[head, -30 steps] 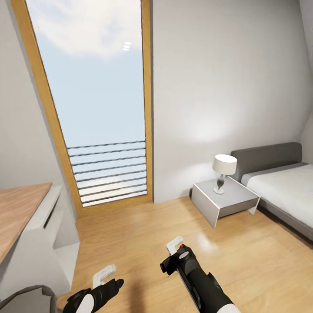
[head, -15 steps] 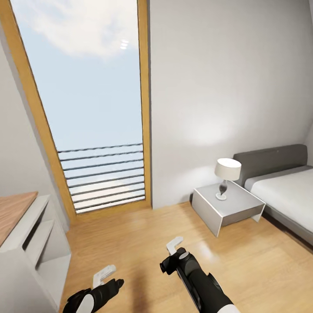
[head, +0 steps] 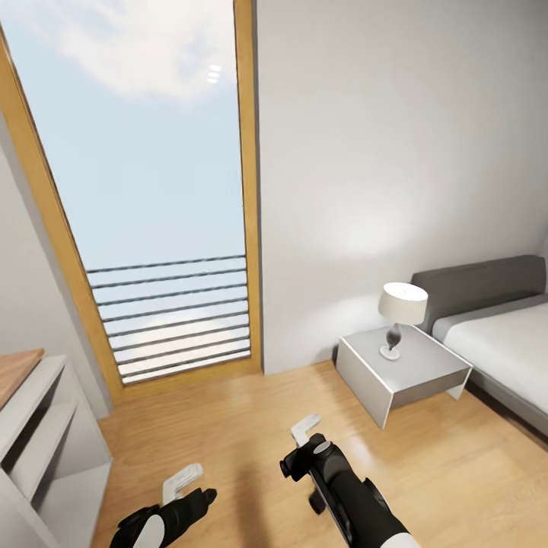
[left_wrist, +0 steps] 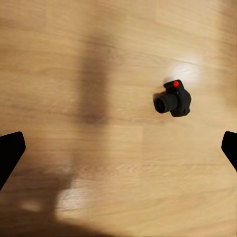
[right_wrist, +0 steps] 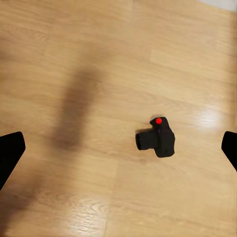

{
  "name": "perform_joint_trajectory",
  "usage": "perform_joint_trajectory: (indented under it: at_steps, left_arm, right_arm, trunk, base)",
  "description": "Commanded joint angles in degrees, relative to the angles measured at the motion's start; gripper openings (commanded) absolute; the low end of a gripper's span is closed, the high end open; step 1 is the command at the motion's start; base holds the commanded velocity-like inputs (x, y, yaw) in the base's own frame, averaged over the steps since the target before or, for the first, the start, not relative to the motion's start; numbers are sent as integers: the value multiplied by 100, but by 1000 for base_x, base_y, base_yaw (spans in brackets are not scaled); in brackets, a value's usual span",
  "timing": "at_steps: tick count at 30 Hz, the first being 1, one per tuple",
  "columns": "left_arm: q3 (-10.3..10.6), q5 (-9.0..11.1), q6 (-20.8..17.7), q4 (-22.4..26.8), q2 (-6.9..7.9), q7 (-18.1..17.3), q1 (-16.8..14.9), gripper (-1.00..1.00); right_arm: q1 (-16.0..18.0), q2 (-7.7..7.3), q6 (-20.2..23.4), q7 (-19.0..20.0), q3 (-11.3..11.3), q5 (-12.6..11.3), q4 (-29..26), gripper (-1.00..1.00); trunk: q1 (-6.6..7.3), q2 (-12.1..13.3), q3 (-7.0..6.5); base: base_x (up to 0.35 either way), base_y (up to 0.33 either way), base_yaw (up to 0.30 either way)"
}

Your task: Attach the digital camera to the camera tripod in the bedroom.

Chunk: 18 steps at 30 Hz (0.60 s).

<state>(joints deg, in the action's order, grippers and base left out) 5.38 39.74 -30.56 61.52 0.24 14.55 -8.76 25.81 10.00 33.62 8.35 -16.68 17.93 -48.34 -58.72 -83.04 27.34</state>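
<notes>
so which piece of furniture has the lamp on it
The low grey nightstand beside the bed; the lamp stands on top, not on the shelf unit.

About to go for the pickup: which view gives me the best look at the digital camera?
The right wrist view: the digital camera lies on the wooden floor, near centre, lens and red button clear. The left wrist view shows it too, smaller and off-centre. In the head view, the right arm hides most of it.

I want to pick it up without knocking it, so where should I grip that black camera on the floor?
Come straight down on the digital camera and close across its boxy body, behind the protruding lens. It sits upright on the wooden floor, red button up, with open space around it.
</notes>
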Motion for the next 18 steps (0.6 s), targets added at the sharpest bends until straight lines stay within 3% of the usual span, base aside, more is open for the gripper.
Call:
perform_joint_trajectory:
  at_steps: [1,18]
  left_arm:
    - [9,60,-11,9,3,50,-3,100]
    - [39,58,-11,9,3,31,-6,100]
  right_arm:
    - [3,0,29,40,-1,61,-9,100]
    - [5,0,27,21,5,64,-32,100]
  trunk:
    - [-1,-4,6]
    - [-1,-4,6]
  base:
    - [56,-21,0]
    - [27,-24,0]
